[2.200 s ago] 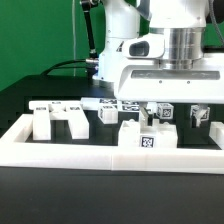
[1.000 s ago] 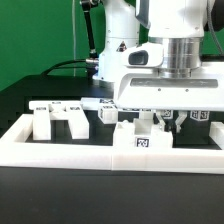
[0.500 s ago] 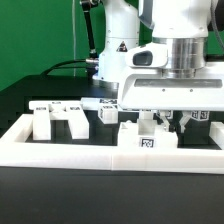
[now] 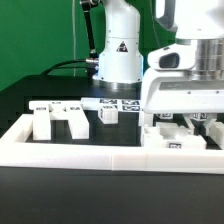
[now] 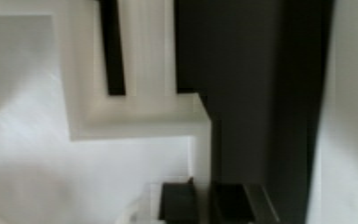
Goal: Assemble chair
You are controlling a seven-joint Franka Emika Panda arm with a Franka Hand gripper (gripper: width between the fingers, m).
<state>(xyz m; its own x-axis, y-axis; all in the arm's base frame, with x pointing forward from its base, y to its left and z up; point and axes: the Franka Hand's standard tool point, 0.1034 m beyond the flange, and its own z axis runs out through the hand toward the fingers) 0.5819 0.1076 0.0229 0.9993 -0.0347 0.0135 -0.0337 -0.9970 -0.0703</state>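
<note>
The exterior view shows the claw (image 4: 188, 119) low over a white chair part (image 4: 172, 141), just behind the border rail (image 4: 80, 158). A bridge-shaped chair piece (image 4: 55, 117) stands well apart on the black tabletop (image 4: 100, 136). The wrist view shows the fingers (image 5: 179, 203), narrow together, near a blurred slotted white part (image 5: 87, 95).

The gripper (image 4: 186, 121) now sits farther toward the exterior view's right and lower over the bench than a second ago. The tagged white chair block (image 4: 175, 143) beneath it is also shifted right from its earlier middle spot, and its tag shows lower and flatter. The arm's base (image 4: 120, 52) with its triangle mark is now uncovered, while the small tagged pieces behind are still partly in view.
</note>
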